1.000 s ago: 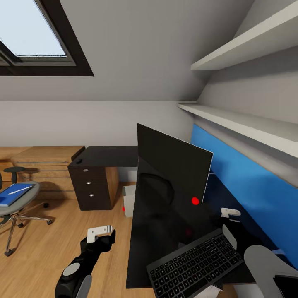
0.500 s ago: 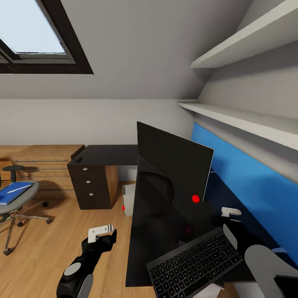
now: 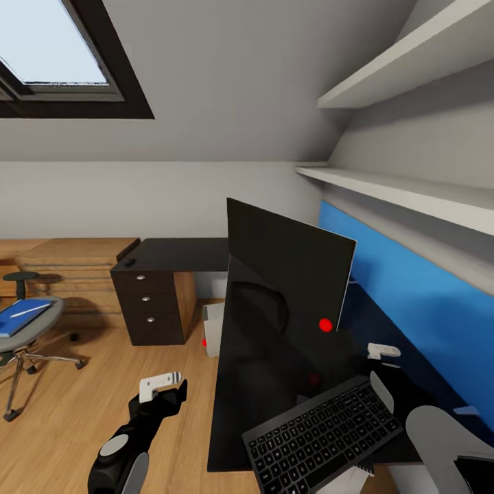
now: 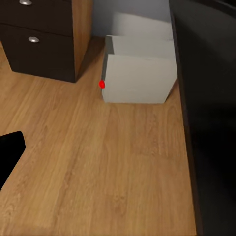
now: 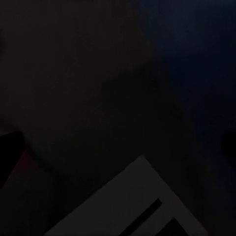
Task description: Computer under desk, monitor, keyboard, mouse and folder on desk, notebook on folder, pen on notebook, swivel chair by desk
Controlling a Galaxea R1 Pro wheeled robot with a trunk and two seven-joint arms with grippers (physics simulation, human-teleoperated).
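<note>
The black monitor (image 3: 288,274) stands on the black desk (image 3: 178,255), and the keyboard (image 3: 322,431) lies in front of it, slanted over the near edge. My right gripper (image 3: 382,352) hovers open just past the keyboard's far right corner. My left gripper (image 3: 161,385) hangs open over the floor left of the desk. The grey computer (image 3: 212,331) (image 4: 140,73) sits on the floor under the desk. The small dark mouse (image 3: 129,262) rests on the far desk wing. The swivel chair (image 3: 24,339) at far left carries the blue folder (image 3: 19,317) with the pen (image 3: 27,310) on it. The notebook is hidden.
Black drawers (image 3: 145,305) with silver knobs hold up the far desk wing. A light wooden cabinet (image 3: 68,271) stands behind the chair. A blue wall panel (image 3: 412,309) and white shelves (image 3: 412,195) line the right side. Wooden floor (image 4: 98,167) spreads left of the desk.
The whole picture has crept slightly, so the camera has tilted a little downward. My left arm sits a touch lower and further left. Nothing was taken or let go.
</note>
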